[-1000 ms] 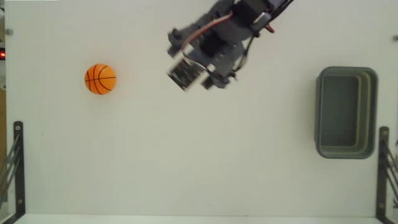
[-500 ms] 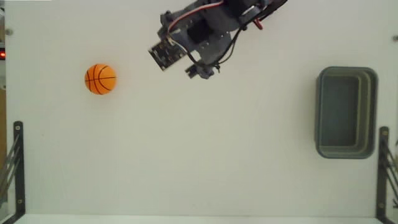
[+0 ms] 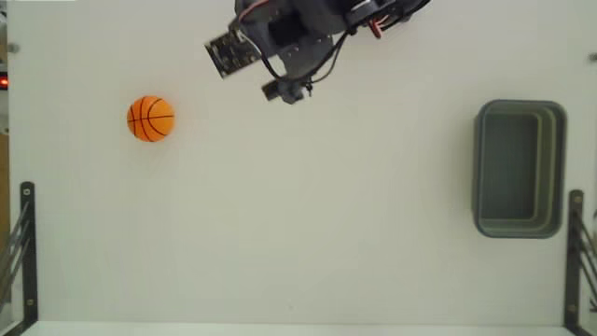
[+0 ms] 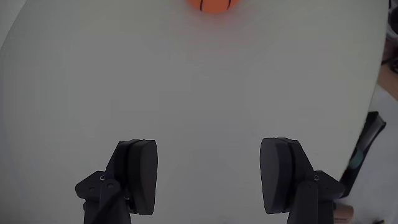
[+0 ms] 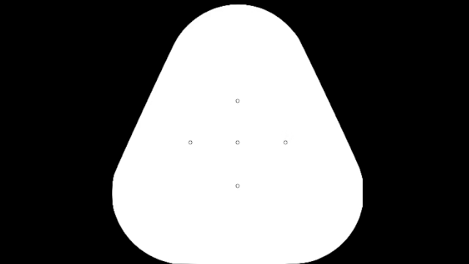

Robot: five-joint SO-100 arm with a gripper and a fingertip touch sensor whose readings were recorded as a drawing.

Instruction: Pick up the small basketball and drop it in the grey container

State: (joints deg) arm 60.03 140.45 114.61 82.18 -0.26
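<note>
On table: unlabelled small basketball (image 3: 150, 119), grey container (image 3: 519, 169).

Even bright light, soft faint shadows; wrist view dimmer (slight edge vignetting), no glare.

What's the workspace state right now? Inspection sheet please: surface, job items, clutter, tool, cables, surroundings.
Surface: white table, bare between the items.
Job's things: small basketball resting at the left of the fixed view, untouched; grey container at the right, empty.
Clutter: nothing seen.
Tool: tool open, holding nothing, apart from the ball, which sits at the top edge of the wrist view.
Cables: wires looped on the arm, off the table.
Surroundings: black brackets at both lower table edges.
</note>
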